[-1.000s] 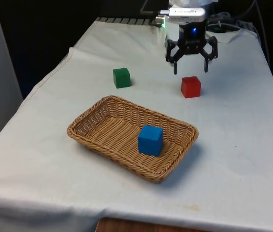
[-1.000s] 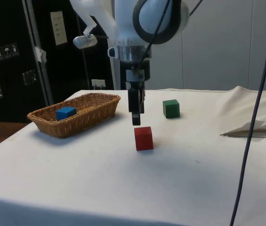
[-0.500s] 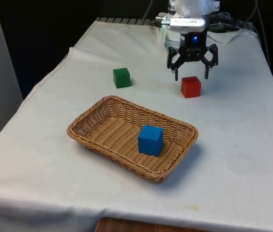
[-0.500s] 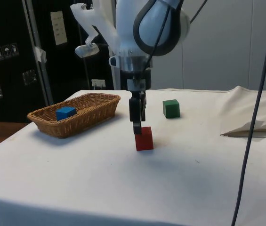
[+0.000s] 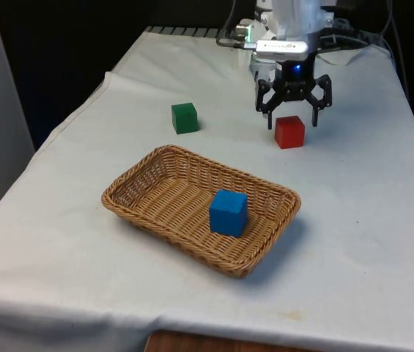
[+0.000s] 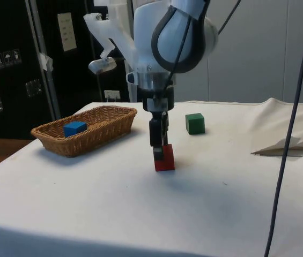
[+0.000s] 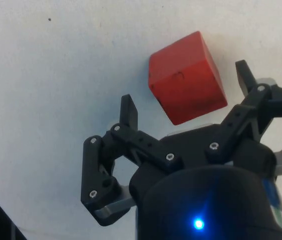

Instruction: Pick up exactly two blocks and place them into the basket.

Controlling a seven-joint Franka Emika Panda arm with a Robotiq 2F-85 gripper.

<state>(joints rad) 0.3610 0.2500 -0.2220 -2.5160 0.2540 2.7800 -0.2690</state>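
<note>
The gripper (image 5: 293,122) hangs low over the red block (image 5: 289,131) with its fingers (image 7: 129,113) spread wide and holding nothing; the block sits on the white cloth (image 5: 353,220) between the fingertips in the wrist view, touching neither. The red block lies toward the table's far end, a little right of the middle in the front view; the green block (image 5: 185,117) stands well apart from it toward the front view's left. The wicker basket (image 5: 155,213) rests mid-table, nearer the near edge; the blue block (image 5: 228,212) lies inside it, by its corner at the front view's right.
</note>
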